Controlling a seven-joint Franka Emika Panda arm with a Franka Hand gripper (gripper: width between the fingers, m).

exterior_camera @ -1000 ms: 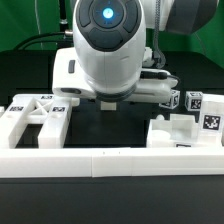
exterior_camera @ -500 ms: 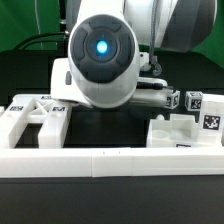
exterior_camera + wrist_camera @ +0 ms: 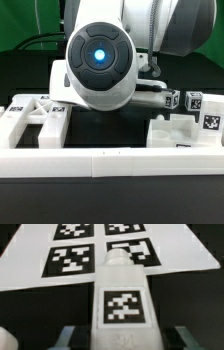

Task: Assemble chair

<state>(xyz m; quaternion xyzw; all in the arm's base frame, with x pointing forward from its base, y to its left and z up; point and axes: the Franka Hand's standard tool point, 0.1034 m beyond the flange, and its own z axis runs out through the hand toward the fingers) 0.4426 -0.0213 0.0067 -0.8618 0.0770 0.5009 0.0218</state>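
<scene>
Gripping check: the jaws are pinched on the chair bar, one finger on either side of its near end. The rest sticks straight out ahead of the jaws over a flat tagged white panel; we can't tell if that's a chair part or the marker board. Other chair parts sit on the worktop, well clear of the jaws. We judge the bar rigid, light and smooth, so likely slippery. An end grip will let it lever, so we'd clamp the flat sides squarely, nearer mid-length.
</scene>
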